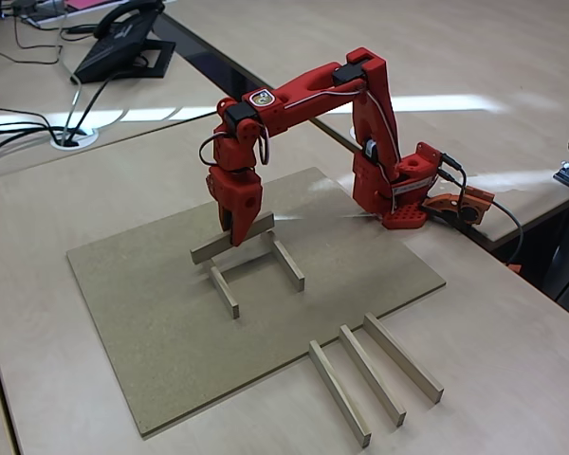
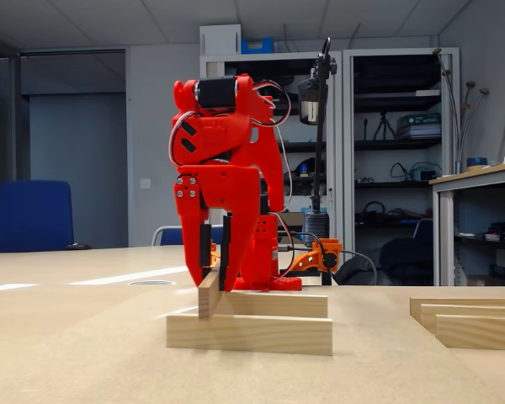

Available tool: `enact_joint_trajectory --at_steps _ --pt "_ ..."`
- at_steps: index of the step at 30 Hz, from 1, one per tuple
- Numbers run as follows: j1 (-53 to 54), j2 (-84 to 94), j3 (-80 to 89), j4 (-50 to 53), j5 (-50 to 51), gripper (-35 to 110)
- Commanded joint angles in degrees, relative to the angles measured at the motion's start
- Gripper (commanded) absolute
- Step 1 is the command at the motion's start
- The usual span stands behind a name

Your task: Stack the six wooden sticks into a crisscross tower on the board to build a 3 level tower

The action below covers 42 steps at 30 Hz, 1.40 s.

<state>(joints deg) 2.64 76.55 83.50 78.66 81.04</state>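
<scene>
**Third stick held over the base pair; three sticks in reserve**

While the base level lies finished on the board (image 1: 171, 351), the entry stands as follows.

Item, gripper (image 1: 237, 230): red, pointing straight down over the far ends of the base pair, jaws closed on the crossing stick (image 1: 229, 239). In the low fixed view the fingers (image 2: 225, 252) clasp this stick near its middle, seen end-on.

Item, crossing stick: held level, long axis running across the two base sticks. It sits at or just above their far ends; whether it already bears on them cannot be told for certain, though the low fixed view shows its underside down at their top faces.

Item, base pair: left base stick (image 1: 223, 290) and right base stick (image 1: 287, 263), parallel, apart, flat on the board near its middle, long axes pointing from the board's far edge toward the board's near edge.

Item, reserve: three spare sticks (image 1: 372, 373) side by side on the worktop (image 1: 512, 379), just off the board's right near edge, well apart from the gripper and lying roughly parallel to the base pair.

Judgement: level two is half placed. The relation that matters is the right angle between the held stick and the base pair; release calls for both ends resting squarely. The next stick lies toward the worktop's near right corner and must be turned crosswise before being set on the near ends.
</scene>
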Motion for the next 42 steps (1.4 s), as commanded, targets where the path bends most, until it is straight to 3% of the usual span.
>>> enact_joint_trajectory --at_steps 1,18,29,42 --pt "0.35 1.41 0.35 -1.05 -0.09 9" --pt "-0.26 3.69 4.92 -4.39 -0.26 12" --pt "0.44 3.69 4.66 -3.69 0.53 0" --pt "0.26 4.66 4.57 -2.72 1.14 0"
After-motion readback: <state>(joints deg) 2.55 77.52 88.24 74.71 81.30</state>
